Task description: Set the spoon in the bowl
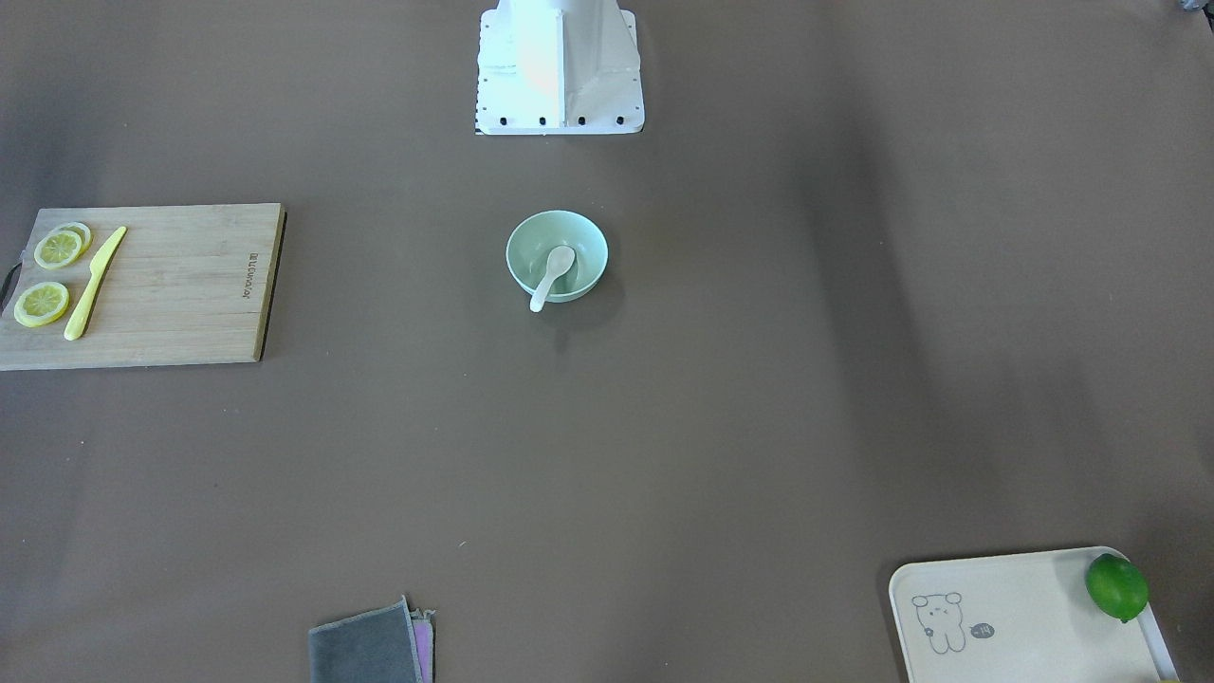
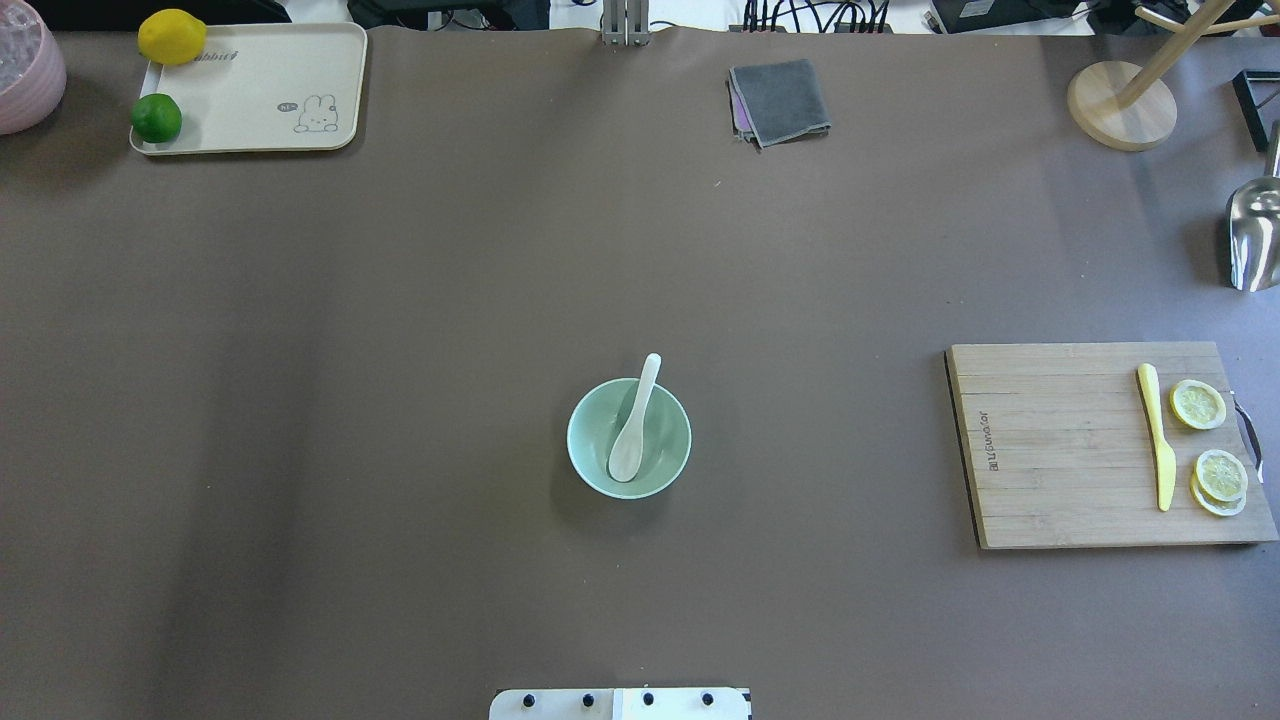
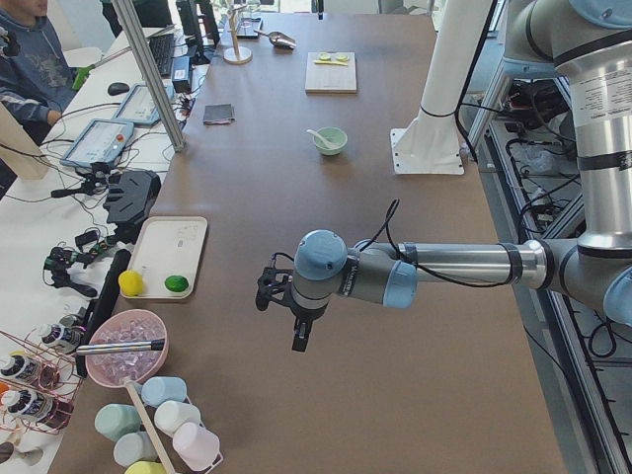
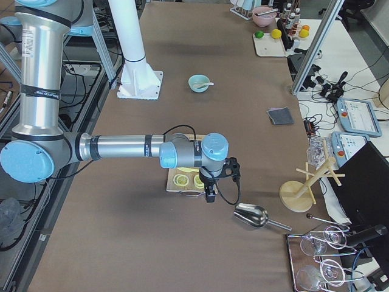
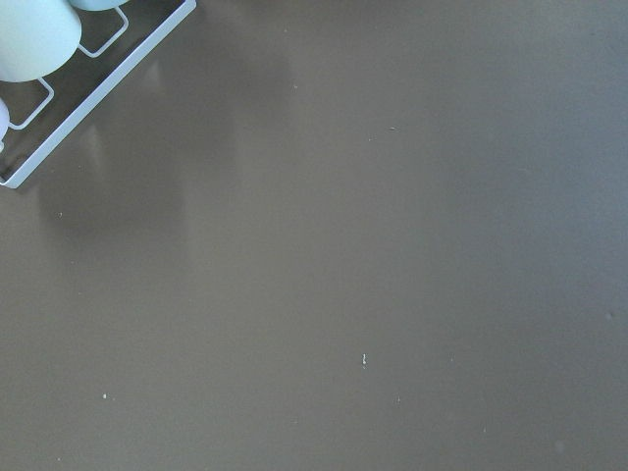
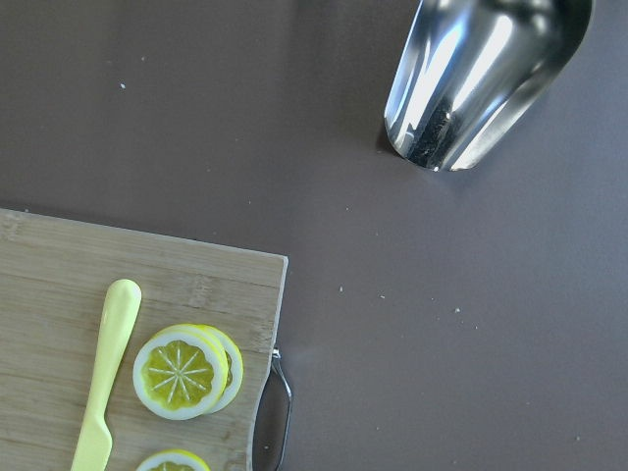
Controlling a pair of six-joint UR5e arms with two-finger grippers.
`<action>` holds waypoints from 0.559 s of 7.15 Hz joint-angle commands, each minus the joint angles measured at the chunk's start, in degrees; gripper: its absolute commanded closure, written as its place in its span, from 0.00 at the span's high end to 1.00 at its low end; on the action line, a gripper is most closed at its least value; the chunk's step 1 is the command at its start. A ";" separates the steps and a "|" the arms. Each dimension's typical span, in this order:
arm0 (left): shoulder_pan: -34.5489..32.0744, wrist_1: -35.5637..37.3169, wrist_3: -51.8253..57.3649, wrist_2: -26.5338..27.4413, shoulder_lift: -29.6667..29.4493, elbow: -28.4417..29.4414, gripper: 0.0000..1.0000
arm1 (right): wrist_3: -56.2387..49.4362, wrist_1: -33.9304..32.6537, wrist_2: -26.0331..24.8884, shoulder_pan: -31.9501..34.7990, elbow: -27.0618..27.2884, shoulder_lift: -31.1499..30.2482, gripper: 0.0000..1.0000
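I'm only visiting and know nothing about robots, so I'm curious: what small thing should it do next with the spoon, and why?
Probably nothing more with the spoon; I'd just end the run. The spoon already lies with its scoop inside the bowl, and its handle leans out over the rim. The left arm and right arm hang near opposite ends of the table, far from the bowl.

On the brown table (image 2: 400, 300) we see, at the right side of the overhead view, a wooden cutting board (image 2: 1060, 450). A yellow knife (image 2: 1157, 435) lies on it, and just beside the knife are lemon slices (image 2: 1198, 404): one alone, and two that overlap. At the far left corner lies a cream tray (image 2: 250, 90) with a rabbit drawing; a lime (image 2: 157, 118) and a whole lemon (image 2: 172, 37) rest at its left edge. A pink bowl (image 2: 25, 65) stands near it. A folded grey cloth (image 2: 780, 100) lies at the far edge, and further right are a wooden stand (image 2: 1120, 105) and a metal scoop (image 2: 1255, 235).
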 commanded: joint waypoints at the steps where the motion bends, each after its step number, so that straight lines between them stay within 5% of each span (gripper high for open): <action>1: -0.39 -1.25 0.09 0.03 0.04 -0.52 0.98 | -0.10 0.00 -0.23 0.00 -0.20 0.01 1.00; 4: -0.31 -2.39 0.09 0.04 0.30 -0.52 0.98 | 0.16 0.00 0.12 -0.09 -0.02 0.62 1.00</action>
